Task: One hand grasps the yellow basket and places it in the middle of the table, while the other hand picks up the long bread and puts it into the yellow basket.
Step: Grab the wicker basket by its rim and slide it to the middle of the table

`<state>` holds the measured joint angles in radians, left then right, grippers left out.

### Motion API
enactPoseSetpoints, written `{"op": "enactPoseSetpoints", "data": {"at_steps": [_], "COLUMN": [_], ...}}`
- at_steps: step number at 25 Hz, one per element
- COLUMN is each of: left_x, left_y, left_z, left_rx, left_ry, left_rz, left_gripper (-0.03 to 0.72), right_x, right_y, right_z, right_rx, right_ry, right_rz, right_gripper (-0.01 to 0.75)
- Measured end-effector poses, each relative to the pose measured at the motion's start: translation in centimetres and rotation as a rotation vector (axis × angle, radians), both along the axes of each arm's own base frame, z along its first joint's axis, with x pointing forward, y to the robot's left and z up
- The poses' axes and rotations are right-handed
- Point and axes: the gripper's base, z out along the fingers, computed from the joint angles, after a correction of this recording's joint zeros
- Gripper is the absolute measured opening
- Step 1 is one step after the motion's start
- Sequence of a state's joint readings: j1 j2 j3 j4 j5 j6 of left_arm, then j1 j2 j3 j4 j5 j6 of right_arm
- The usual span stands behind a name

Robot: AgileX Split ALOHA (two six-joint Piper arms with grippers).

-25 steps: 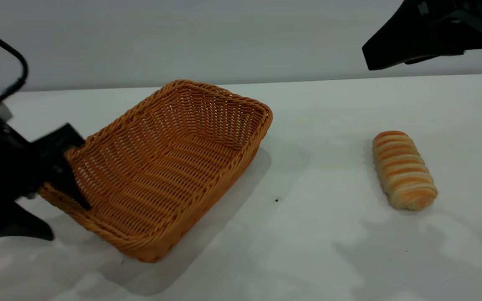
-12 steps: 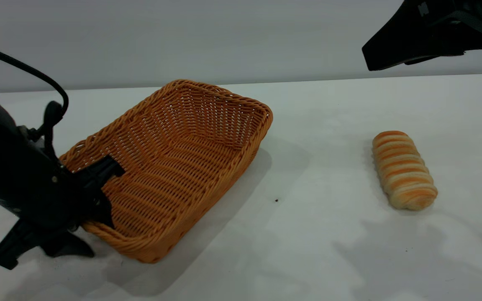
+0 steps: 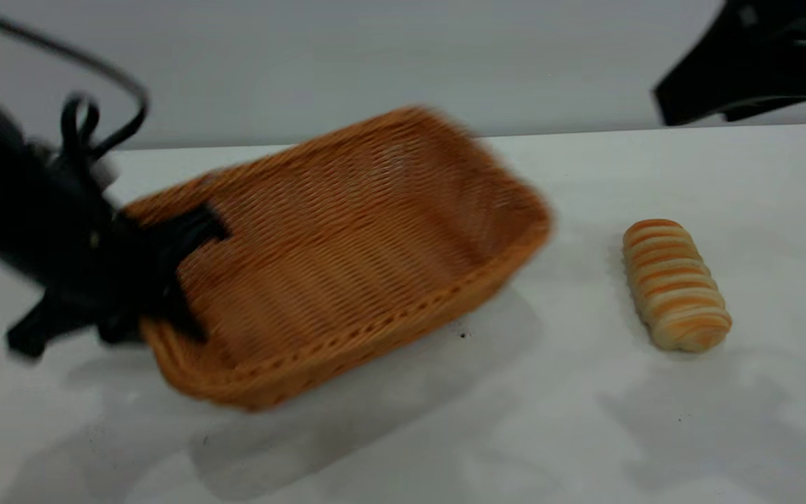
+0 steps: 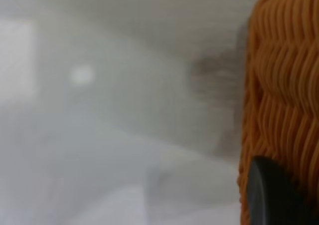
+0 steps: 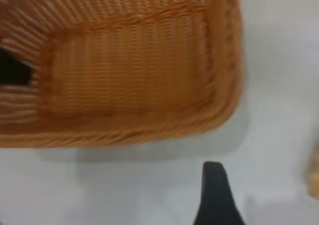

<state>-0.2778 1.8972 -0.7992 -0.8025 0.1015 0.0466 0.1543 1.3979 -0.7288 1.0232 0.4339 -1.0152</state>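
The yellow basket (image 3: 347, 238) is tilted, its left end raised off the white table (image 3: 445, 434). My left gripper (image 3: 168, 280) is shut on the rim of that left end, with one finger inside the basket. The left wrist view shows the woven wall (image 4: 284, 85) against one black finger (image 4: 271, 195). The long bread (image 3: 676, 283) lies on the table at the right, apart from the basket. My right gripper (image 3: 676, 105) hangs high at the back right, above the bread. The right wrist view shows the basket (image 5: 129, 70) from above and one of its fingers (image 5: 214, 195).
A black cable (image 3: 95, 77) loops above the left arm. A tiny dark speck (image 3: 463, 335) lies on the table by the basket's near edge. Bare tabletop lies between basket and bread and along the front.
My left gripper has closed on the basket's left rim, lifted that end and swung the basket to the right, toward the bread. The right gripper has shifted slightly right. The bread has not moved.
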Motion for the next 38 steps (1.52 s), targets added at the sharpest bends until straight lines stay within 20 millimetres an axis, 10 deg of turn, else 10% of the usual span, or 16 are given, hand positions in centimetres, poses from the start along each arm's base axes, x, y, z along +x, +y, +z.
{"op": "enactPoseSetpoints", "data": {"at_steps": [7,12,23,27,33,38], "left_x": [6.8,9.9,11.0,10.9,10.5,9.5], "left_y": [-1.8,-2.0,-2.4,-2.3,-1.9,-1.7], "left_z": [2.9,0.5,-3.4,-3.3,1.1,8.4], "left_rx": [0.012,0.102,0.072,0.085,0.121,0.136], "left_ry": [-0.025,0.095,0.156,0.168,0.139,0.029], "left_rz": [-0.435,-0.531,-0.472,-0.494,-0.552,-0.577], "left_gripper": [0.102,0.102,0.114,0.311,0.645,0.648], "right_x": [3.5,6.4,11.4,12.8,13.8,13.9], "right_y": [-3.2,-3.6,-4.1,-4.1,-4.0,-4.0], "right_z": [-2.8,-4.7,-12.7,-15.7,-18.5,-19.1], "right_rx": [-0.026,-0.064,-0.132,-0.138,-0.137,-0.143], "right_ry": [0.084,0.100,0.220,0.266,0.311,0.316], "right_rz": [-0.129,-0.153,-0.198,-0.197,-0.190,-0.175], "right_gripper": [0.559,0.559,0.559,0.559,0.513,0.123]}}
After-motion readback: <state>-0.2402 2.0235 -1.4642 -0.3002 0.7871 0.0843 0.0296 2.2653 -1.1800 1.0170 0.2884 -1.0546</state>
